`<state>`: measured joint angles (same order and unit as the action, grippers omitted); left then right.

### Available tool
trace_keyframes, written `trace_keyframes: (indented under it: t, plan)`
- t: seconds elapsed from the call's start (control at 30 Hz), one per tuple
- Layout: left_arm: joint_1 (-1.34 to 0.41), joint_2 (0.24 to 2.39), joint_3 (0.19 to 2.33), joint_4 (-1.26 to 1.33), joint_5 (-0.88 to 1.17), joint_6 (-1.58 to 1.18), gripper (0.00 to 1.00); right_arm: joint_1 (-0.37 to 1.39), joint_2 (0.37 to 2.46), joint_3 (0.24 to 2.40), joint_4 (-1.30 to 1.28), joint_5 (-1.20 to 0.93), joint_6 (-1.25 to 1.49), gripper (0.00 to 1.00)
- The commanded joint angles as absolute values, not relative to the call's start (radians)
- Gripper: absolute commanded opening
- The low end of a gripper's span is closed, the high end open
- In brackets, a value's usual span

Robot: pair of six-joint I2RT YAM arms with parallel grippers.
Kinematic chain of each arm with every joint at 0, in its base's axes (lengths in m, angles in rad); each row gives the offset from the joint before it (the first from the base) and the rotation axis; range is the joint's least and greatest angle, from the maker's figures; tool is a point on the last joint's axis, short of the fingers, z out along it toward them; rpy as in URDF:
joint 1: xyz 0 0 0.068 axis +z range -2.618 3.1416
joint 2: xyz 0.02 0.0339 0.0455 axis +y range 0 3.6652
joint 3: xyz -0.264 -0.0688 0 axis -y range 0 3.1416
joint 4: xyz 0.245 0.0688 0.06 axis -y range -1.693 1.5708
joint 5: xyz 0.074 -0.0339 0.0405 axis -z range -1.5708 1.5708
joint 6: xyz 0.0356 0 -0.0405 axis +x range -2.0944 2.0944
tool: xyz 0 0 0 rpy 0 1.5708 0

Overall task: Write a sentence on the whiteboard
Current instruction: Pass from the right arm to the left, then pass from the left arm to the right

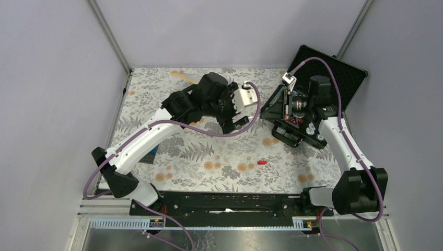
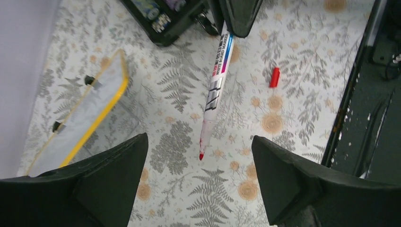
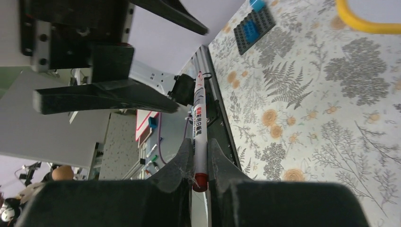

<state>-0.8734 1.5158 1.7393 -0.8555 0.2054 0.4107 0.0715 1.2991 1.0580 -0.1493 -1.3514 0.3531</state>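
Right gripper (image 3: 198,151) is clamped on the rear of the red marker (image 2: 215,90), uncapped, with its wet tip aimed into the left gripper (image 2: 198,139). The left fingers stand wide apart on either side of the tip and touch nothing. The red cap (image 2: 274,77) lies loose on the fern-print cloth (image 2: 189,194).

The whiteboard (image 2: 82,120), with its yellow rim, sits at the back of the cloth, mostly under the left arm in the top view. We see no red strokes on the part that shows, so we judge the sentence not started.

We judge the step in hand to be a hand-over to the left arm. The left fingers should close on the printed barrel, clear of the nib, leaving the tip proud for writing. The right should let go only once the left grip is firm.

The black case (image 1: 342,78) is open with its foam lid raised. The right arm hides most of the tray. One corner shows a few small coloured round ends, too small to name.
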Motion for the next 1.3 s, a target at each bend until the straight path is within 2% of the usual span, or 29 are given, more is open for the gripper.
trace_keyframes:
  t: [0.0, 0.07, 0.17, 0.23, 0.37, 0.43, 0.47, 0.57, 0.6, 1.27]
  plan:
    - [-0.875, 1.513, 1.714, -0.874, 0.254, 0.431, 0.88, 0.130, 1.257, 1.064, -0.155, -1.425, 0.347, 0.00]
    - [-0.875, 1.520, 1.704, -0.889, 0.292, 0.430, 0.84, 0.144, 1.257, 1.068, -0.156, -1.426, 0.353, 0.00]
    - [-0.875, 1.532, 1.699, -0.900, 0.312, 0.426, 0.71, 0.162, 1.254, 1.070, -0.157, -1.425, 0.357, 0.00]
    - [-0.874, 1.534, 1.700, -0.900, 0.324, 0.424, 0.57, 0.174, 1.252, 1.064, -0.157, -1.418, 0.357, 0.00]
    - [-0.876, 1.546, 1.690, -0.899, 0.358, 0.412, 0.22, 0.193, 1.257, 1.065, -0.179, -1.396, 0.347, 0.00]
    - [-0.876, 1.554, 1.685, -0.900, 0.359, 0.401, 0.04, 0.206, 1.261, 1.083, -0.245, -1.352, 0.297, 0.07]
    - [-0.875, 1.558, 1.684, -0.899, 0.361, 0.393, 0.00, 0.219, 1.264, 1.094, -0.285, -1.309, 0.250, 0.20]
    - [-0.876, 1.562, 1.674, -0.875, 0.371, 0.364, 0.00, 0.241, 1.270, 1.116, -0.332, -1.252, 0.213, 0.46]
    - [-0.875, 1.562, 1.670, -0.865, 0.371, 0.356, 0.00, 0.245, 1.273, 1.118, -0.329, -1.241, 0.217, 0.49]
    - [-0.871, 1.575, 1.662, -0.813, 0.446, 0.339, 0.00, 0.283, 1.292, 1.105, -0.213, -1.237, 0.325, 0.42]
